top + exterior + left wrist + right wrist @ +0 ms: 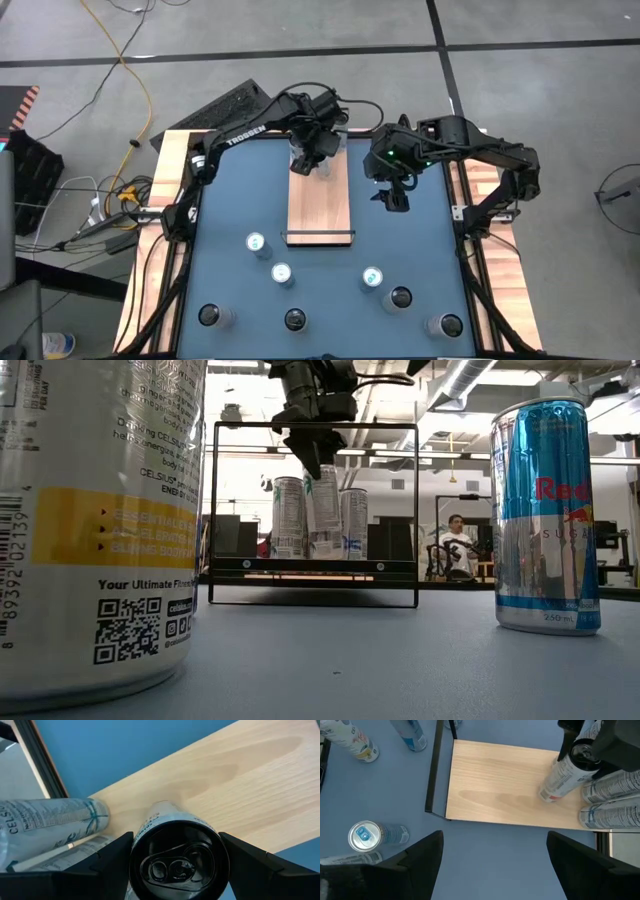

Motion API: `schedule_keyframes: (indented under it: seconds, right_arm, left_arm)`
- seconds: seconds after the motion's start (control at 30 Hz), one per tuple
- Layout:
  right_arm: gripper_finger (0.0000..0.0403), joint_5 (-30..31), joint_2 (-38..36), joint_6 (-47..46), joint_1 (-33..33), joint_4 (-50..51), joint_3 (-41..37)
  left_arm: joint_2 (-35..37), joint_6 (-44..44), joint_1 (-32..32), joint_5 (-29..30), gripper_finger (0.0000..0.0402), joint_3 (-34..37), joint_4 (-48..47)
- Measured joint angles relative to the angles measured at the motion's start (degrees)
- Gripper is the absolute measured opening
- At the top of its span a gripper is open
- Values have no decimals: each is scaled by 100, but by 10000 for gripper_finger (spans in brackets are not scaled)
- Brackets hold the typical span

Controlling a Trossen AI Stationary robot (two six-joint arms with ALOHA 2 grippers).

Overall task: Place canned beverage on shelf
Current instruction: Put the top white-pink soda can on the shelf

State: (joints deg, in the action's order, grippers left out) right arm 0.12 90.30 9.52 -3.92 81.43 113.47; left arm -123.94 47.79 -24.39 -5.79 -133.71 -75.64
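Note:
The shelf (320,205), a light-wood board with black end rails, lies in the table's middle. My left gripper (306,155) is over its far end, shut on a silver can (322,510) with a black top (179,865). Three more silver cans (288,517) (353,523) stand on the shelf's far end beside it; they also show in the left wrist view (50,820) and the right wrist view (615,785). My right gripper (390,195) hangs open and empty over the table to the right of the shelf (510,785). My left gripper pinches the can's upper wall just below its black rim (137,845) between its two fingers (112,852), one on each side. The fingers come from above, pointing down. The can stands slightly tilted, its bottom (547,795) at the board; I cannot tell whether it touches.
Several loose cans stand on the blue table nearer the front: (257,243), (282,273), (372,277), (398,298), (447,325). A Celsius can (90,520) and a Red Bull can (545,515) loom in the low view. A person (458,540) sits in the room behind.

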Motion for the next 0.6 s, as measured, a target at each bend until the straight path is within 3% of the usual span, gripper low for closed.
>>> schedule_keyframes:
  seconds: [0.33,0.6]
  right_arm:
    - [338,-4,0,1,-20,57,0]
    - [338,-15,0,2,-79,87,0]
  left_arm:
    - [0,-294,9,214,252,0,47]
    - [16,-601,14,510,304,-7,225]
